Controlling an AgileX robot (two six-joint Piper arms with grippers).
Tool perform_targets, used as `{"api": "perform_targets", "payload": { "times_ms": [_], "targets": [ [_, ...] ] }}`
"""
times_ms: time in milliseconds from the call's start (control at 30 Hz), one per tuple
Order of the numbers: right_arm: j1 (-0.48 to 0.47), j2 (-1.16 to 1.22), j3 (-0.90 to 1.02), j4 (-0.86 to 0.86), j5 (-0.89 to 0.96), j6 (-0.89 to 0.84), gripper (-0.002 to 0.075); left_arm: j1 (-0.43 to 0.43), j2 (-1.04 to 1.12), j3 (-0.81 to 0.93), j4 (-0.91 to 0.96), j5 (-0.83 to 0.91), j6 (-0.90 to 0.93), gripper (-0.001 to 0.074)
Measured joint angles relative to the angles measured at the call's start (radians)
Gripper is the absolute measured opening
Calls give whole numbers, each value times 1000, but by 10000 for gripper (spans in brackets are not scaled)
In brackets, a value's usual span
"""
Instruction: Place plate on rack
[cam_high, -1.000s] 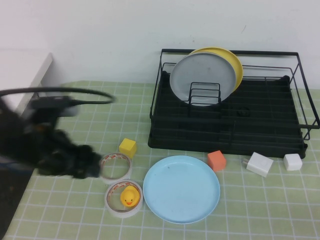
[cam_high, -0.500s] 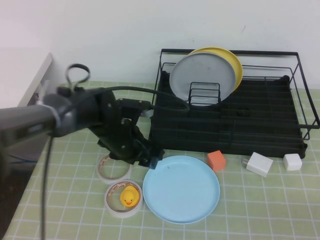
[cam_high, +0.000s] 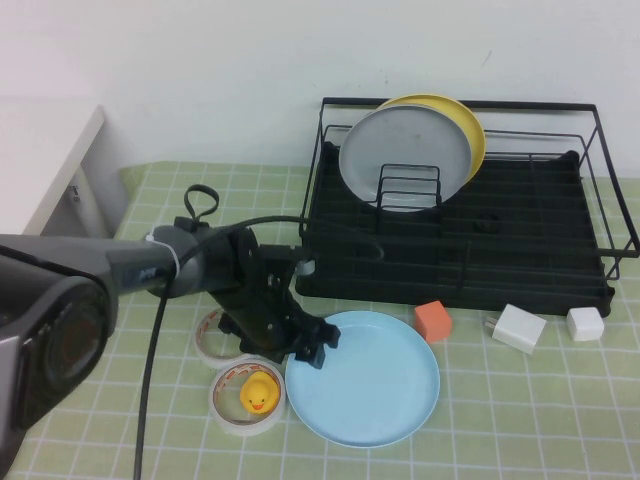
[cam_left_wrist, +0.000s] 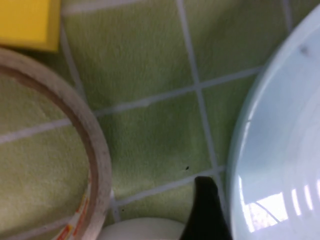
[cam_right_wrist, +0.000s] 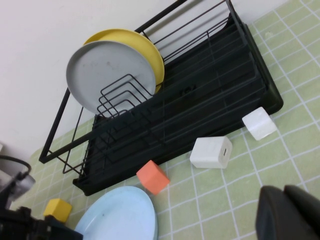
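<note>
Plate (cam_high: 363, 378) flat on worktop (cam_high: 520, 420), not lifted. Left hand (cam_high: 312, 350) at its near-left rim, partly open. Right hand (cam_right_wrist: 290, 212) parked, closed. Rack (cam_high: 470, 250) placement pending.

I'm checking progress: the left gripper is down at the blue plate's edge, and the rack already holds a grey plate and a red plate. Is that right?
Not quite. The left gripper is at the blue plate's edge, and the rack holds a grey plate, but the plate behind it is yellow, not red; the high view shows this. The right gripper hangs above the table, in front of the rack.
</note>
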Motion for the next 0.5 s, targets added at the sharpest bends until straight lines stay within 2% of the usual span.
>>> {"api": "perform_targets", "payload": {
  "times_ms": [233,400,500],
  "targets": [
    [0,0,0,-2,0,0,10,0,29,-2,-46,-10,-2,420],
    [0,0,0,-3,0,0,10,0,51,-10,-60,3,-2,346],
    [0,0,0,-3,2,0,10,0,57,-12,-56,7,-6,258]
  ]
}}
